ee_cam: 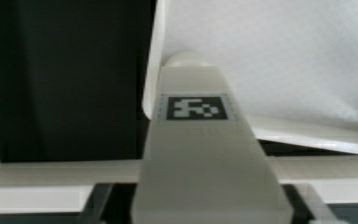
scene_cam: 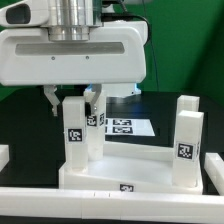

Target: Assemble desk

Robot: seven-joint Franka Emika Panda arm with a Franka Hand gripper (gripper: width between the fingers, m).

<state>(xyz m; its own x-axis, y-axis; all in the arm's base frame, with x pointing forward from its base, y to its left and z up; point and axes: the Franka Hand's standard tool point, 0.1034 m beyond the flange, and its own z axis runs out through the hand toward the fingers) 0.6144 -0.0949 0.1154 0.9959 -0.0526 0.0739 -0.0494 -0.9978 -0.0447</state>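
Currently the bulky glossy white two-finger gripper (scene_cam: 72,100) sits over the square-section white plastic leg (scene_cam: 75,140) standing upright at the exterior view's left corner of the desk. Its dark fingertips (scene_cam: 50,99) flank the leg's top, narrowed partway. I can't tell whether the pads actually touch, so grip isn't confirmed.

The white plastic rectangular tabletop with raised rim (scene_cam: 130,167) lies flat on the dark table; a second white tagged leg (scene_cam: 186,140) stands upright at its far corner on the exterior view's right. Behind them, the marker board (scene_cam: 125,127) lies on the table.

Step in hand, as I read it: seating or screwing this leg into its corner socket. Next move likely needs a firm clamp, then turning without tilting the leg (a skewed leg could bind).

The wrist view looks straight down the leg (ee_cam: 197,150), showing it centred between the fingers, tag facing the camera. It doesn't show the second leg or the socket; only the exterior view gives those.
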